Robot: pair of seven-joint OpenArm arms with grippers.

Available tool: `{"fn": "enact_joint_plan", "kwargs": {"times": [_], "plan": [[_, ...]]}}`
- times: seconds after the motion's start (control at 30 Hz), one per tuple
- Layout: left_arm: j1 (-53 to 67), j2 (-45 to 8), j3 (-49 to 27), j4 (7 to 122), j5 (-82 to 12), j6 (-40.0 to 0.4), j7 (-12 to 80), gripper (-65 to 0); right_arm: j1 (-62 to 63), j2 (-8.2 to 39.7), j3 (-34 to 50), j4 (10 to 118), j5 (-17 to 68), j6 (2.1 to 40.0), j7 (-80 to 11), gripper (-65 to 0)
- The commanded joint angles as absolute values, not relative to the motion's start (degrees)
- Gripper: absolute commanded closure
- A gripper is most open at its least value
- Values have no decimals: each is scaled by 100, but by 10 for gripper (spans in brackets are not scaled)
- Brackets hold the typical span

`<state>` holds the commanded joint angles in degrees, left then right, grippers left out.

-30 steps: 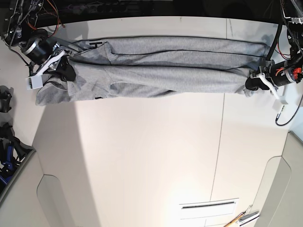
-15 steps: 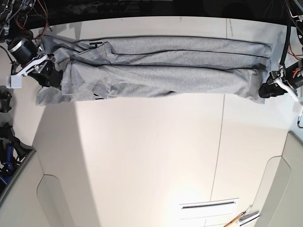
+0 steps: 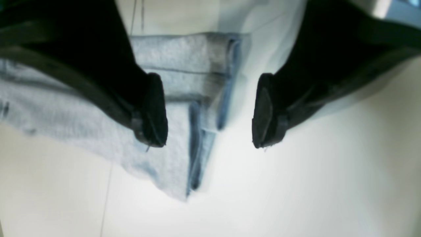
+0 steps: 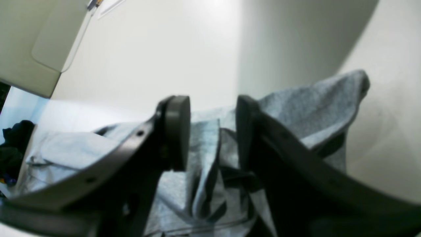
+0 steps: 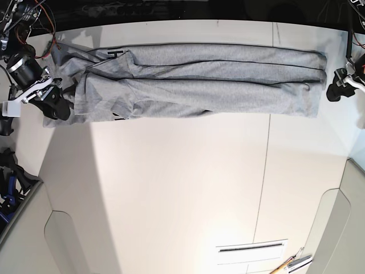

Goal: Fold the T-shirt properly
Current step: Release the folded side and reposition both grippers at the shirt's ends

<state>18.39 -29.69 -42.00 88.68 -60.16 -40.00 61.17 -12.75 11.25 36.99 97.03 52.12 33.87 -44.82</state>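
Observation:
The grey T-shirt (image 5: pixel 199 80) lies folded into a long narrow strip across the far side of the white table (image 5: pixel 182 182). A bit of black lettering (image 5: pixel 116 53) shows near its left end. My left gripper (image 5: pixel 332 91) stands open just off the strip's right end. In the left wrist view its fingers (image 3: pixel 153 112) are spread wide above the T-shirt's hem edge (image 3: pixel 184 62), and nothing is between them. My right gripper (image 5: pixel 57 105) is over the sleeve at the left end. In the right wrist view its pads (image 4: pixel 177 131) stand apart, with a fold of the T-shirt (image 4: pixel 205 148) showing in the gap.
A slotted plate (image 5: pixel 251 248) and a few small tools (image 5: pixel 292 264) lie at the table's front right. Dark gear (image 5: pixel 7 171) sits off the left edge. Raised beige panels (image 5: pixel 342 228) flank the front corners. Cables hang behind both arms.
My left gripper let go of the T-shirt's right end and drew back to the right. My right gripper moved left and toward the front, onto the sleeve end. The strip lies about as long as before.

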Motion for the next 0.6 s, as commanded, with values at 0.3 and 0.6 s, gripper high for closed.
{"fn": "enact_joint_plan", "kwargs": {"times": [0.3,0.6], "plan": [[1907,-2936,-4195,8372,-6014,-4000,5830,-445,-1275,1122,3212,9701,5083,3393,-4414,0],[1909,-2934,-4108,7979,-6193,-4000,5686,-451,-1275,1122,2112,9690,3861,3387,-3905,0]]}}
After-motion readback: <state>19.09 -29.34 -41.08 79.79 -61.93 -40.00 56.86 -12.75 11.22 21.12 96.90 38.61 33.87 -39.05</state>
